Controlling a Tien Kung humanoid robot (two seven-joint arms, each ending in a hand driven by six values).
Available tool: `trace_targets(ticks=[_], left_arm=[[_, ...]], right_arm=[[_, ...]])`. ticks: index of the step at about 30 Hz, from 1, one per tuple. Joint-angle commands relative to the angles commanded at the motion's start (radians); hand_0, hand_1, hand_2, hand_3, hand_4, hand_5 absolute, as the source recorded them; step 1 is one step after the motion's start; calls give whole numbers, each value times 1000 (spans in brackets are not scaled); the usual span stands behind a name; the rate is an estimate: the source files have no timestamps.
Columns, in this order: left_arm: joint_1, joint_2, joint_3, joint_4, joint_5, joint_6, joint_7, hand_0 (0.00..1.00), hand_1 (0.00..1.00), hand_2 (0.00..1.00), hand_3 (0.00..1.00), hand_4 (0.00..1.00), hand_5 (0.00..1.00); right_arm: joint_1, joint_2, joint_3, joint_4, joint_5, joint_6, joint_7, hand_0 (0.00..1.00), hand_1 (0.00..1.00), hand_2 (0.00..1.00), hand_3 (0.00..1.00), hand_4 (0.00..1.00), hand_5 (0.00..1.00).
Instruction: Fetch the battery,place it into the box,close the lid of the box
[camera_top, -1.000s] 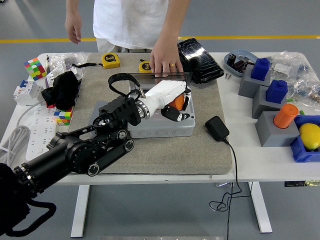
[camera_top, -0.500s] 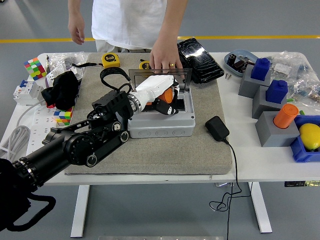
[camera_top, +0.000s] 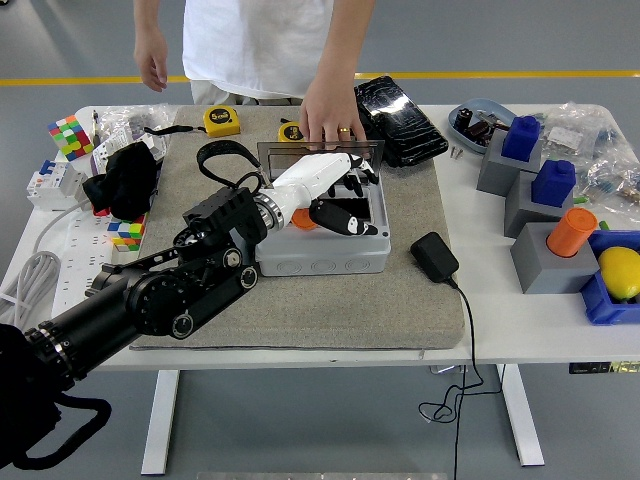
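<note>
The battery (camera_top: 305, 222), an orange thing, shows only as a sliver under the robot's left hand (camera_top: 335, 195); it seems to lie inside the grey box (camera_top: 325, 255) at its left end, though the hand hides most of it. That hand hovers over the open box with fingers (camera_top: 345, 222) spread and slack, gripping nothing, which suggests the battery is already let go. The clear lid (camera_top: 320, 152) stands upright along the far rim, and a person's hand (camera_top: 327, 118) rests on its top edge, probably to keep it open and the box steady. Box and arm sit on a grey mat (camera_top: 400, 300) covering the white table (camera_top: 520, 320). The closing step is not yet done.
</note>
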Motion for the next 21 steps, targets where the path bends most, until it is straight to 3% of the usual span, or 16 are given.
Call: trace_targets(ticks=[10, 17, 18, 21], left_arm=[[18, 0, -14, -53, -12, -12, 6, 445, 628, 596, 700, 998, 357], [58, 0, -59, -166, -26, -22, 2, 432, 623, 587, 682, 998, 387], [65, 0, -69, -185, -27, -22, 0, 411, 587, 557, 618, 998, 464], [85, 5, -91, -235, -28, -26, -1, 411, 587, 557, 618, 998, 464]], right_arm=[[-1, 2, 10, 2, -8, 0, 2, 568, 602, 597, 552, 942, 477], [-3, 3, 15, 2, -9, 0, 3, 567, 603, 596, 551, 940, 479], [-3, 3, 16, 2, -9, 0, 3, 567, 602, 598, 552, 942, 479], [-1, 3, 20, 2, -10, 1, 4, 567, 602, 598, 552, 942, 479]])
